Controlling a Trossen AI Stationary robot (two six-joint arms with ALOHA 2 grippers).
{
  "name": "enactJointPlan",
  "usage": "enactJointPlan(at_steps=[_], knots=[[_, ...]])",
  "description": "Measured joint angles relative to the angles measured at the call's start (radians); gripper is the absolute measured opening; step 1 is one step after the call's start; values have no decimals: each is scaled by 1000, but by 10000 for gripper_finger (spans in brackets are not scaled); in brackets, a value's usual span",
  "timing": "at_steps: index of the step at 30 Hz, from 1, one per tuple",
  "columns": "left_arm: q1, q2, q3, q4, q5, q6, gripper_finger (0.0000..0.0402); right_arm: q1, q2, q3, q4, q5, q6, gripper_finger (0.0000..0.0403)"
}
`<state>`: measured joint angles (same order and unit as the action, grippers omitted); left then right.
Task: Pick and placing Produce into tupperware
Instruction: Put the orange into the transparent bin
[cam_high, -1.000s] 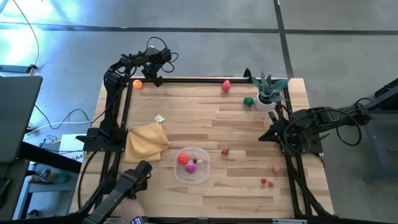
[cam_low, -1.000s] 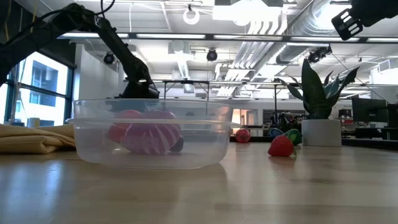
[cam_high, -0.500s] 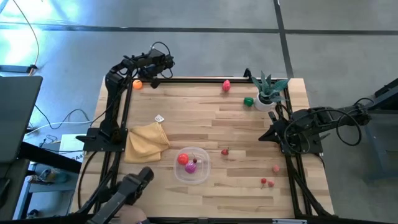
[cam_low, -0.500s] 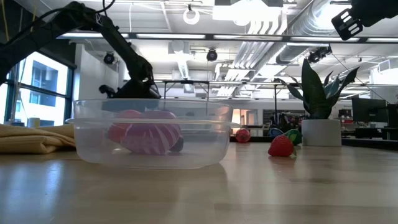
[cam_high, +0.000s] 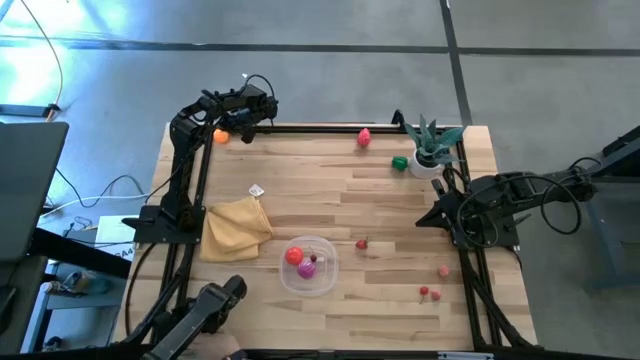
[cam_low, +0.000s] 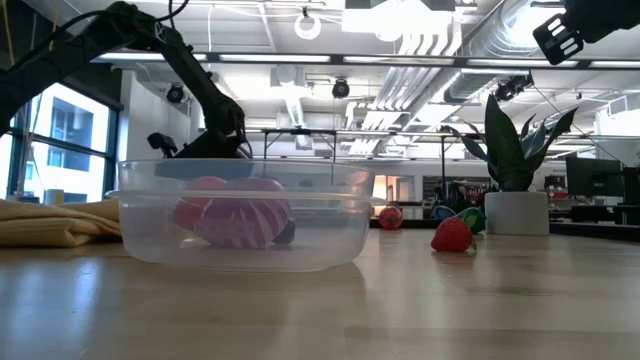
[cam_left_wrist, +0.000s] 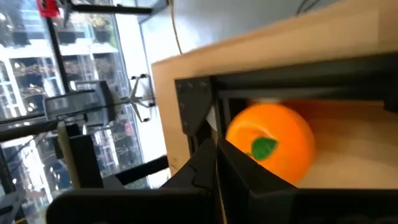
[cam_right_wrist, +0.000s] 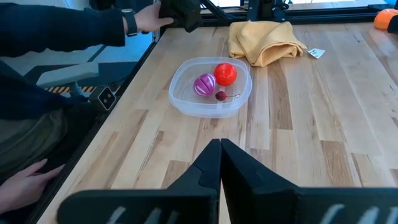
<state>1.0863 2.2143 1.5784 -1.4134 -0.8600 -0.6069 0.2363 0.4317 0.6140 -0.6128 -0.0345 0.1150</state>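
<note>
At far left corner, left gripper (cam_high: 232, 122) beside orange fruit (cam_left_wrist: 271, 143); finger spread unclear. Fruit probably light, rigid, smooth: pinch across middle. Right gripper (cam_right_wrist: 221, 152) pressed together, waiting.

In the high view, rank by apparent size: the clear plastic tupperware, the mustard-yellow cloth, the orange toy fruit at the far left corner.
1. Mustard-yellow folded cloth, slightly the largest.
2. Clear plastic tupperware, close behind it.
3. Orange toy fruit, by far the smallest, partly hidden beside the left gripper.
</note>
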Motion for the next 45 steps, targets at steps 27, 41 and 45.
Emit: enactJointPlan(at_steps=[27,41,45], knots=[[-13,-3,-61,37,67,80,34,0,0,0,0,0,0,0],[-89,-4,-60,39,126,129,4,0,0,0,0,0,0,0],[-118,6,-64,70,191,155,7,0,0,0,0,0,0,0]])
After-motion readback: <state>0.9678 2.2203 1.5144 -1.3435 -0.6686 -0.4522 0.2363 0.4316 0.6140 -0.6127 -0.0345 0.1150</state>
